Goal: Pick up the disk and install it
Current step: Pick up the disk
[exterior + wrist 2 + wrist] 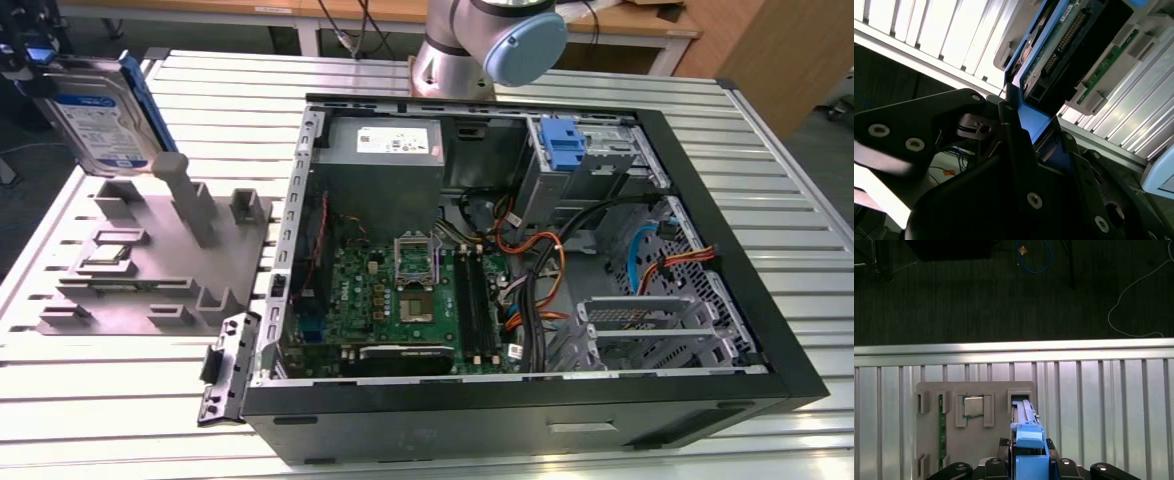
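Observation:
The disk (pixel 96 120), a silver-grey drive with a white-and-blue label and blue side rails, hangs upright in the air at the exterior view's far left, above the grey fixture (pixel 147 260). My gripper (pixel 40 68) is shut on its upper end. In the first wrist view the blue rail of the disk (pixel 1029 445) sits between my dark fingers (pixel 1061 462), over an empty slot of the fixture (pixel 974 440). In the second wrist view the disk's green circuit-board side (pixel 1054 40) and its connectors face the camera, with its blue rail clamped in my gripper (pixel 1026 130).
An open computer case (pixel 747 300) lies on the slatted metal table (pixel 227 90), with motherboard (pixel 400 290), cables, grey power supply (pixel 387 140) and a drive bay with a blue latch (pixel 561 145). The fixture holds a processor (pixel 974 405) and a memory stick (pixel 940 430). The arm's base (pixel 481 45) stands behind the case.

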Controlling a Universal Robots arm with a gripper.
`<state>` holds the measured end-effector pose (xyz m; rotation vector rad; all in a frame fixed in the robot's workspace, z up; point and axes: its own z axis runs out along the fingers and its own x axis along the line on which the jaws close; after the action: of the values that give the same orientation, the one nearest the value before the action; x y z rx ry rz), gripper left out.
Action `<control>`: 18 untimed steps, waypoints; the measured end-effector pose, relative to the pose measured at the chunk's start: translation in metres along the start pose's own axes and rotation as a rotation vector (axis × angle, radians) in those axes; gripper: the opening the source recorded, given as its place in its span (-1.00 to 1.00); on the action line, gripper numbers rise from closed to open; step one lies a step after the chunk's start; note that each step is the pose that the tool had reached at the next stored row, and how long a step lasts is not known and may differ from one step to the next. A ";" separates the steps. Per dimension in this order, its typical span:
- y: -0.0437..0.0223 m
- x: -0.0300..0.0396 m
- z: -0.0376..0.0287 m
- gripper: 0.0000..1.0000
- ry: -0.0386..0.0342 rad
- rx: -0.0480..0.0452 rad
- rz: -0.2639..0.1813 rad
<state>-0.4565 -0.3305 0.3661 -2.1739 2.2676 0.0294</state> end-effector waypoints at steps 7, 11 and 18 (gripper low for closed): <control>0.0001 -0.0001 -0.0027 -0.27 -0.0001 0.0002 0.000; 0.0001 0.0000 -0.0037 -0.27 0.0000 0.0000 0.000; 0.0001 -0.0001 -0.0060 -0.27 -0.0001 0.0001 0.000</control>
<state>-0.4565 -0.3305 0.3722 -2.1739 2.2675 0.0293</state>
